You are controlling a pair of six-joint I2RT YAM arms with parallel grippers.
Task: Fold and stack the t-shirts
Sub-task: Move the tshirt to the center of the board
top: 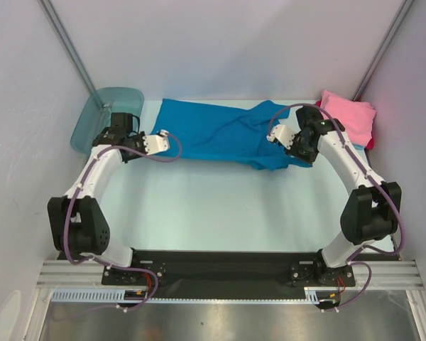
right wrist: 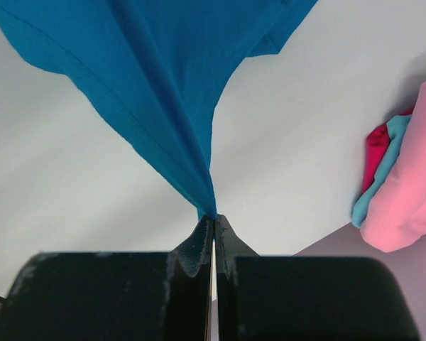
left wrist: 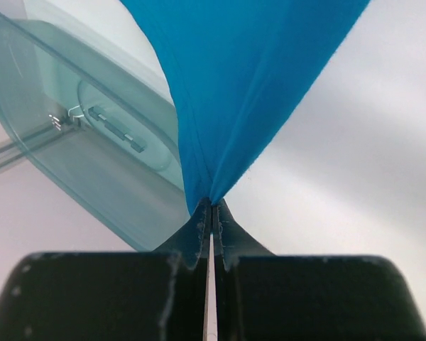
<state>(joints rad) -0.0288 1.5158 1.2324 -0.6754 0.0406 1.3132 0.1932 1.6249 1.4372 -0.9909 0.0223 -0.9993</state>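
At the near edge of the table (top: 220, 213) the two arms rose from their bases and reached away toward the back. Farther in, the left gripper (left wrist: 211, 207) was pinched tight on one edge of the blue t-shirt (top: 220, 131), its fingers pressed together with the cloth fanning upward out of the tips. The right gripper (right wrist: 213, 217) was clamped the same way on the shirt's opposite end, the fabric gathered into a narrow fold where it entered the fingertips. Between the two grips the blue t-shirt lay spread lengthwise across the far half of the table, crumpled and uneven along its near edge on the right side. Beyond the left gripper, in the far left corner, the teal tub (top: 106, 114) stood tilted against the wall, just beside the shirt's end. In the far right corner the pink t-shirt (top: 349, 117) lay folded on top of a small pile, with a light blue edge (right wrist: 380, 179) and a red edge (right wrist: 374, 153) showing beneath it.
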